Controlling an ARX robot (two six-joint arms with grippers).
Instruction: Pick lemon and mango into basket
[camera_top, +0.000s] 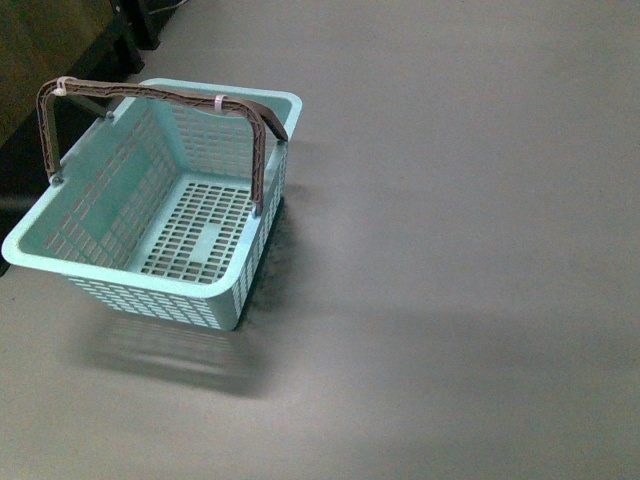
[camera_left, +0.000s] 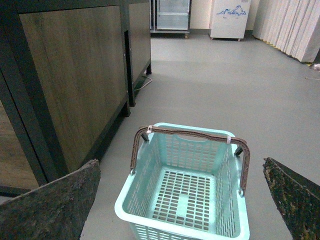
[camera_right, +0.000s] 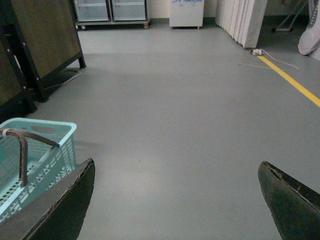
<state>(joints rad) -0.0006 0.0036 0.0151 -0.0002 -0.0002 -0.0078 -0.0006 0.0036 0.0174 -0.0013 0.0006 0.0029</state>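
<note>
The left claw is spread wide, gripping nothing. Its two rough, dark, flat-sided fingers frame the left wrist view from either edge. Ahead of this claw and below it, in line with the gap between the fingers, stands the pale aqua rectangular plastic basket. The walls and bottom of the basket are a lattice of slots, and its rim is smooth and rounded. Its brown ribbed handles stand raised in an arch over the opening. Beside the basket, farther from the claw, is a dark-framed cabinet with wood-grain panels.

In the front view the basket sits on the smooth matt grey floor, with the handles upright.

The right claw also gapes open and holds nothing, its dark curved fingers well apart. The basket lies off to this claw's left, and only one corner of it shows. Straight ahead of the claw is bare grey floor. A yellow painted line crosses the floor far off.
</note>
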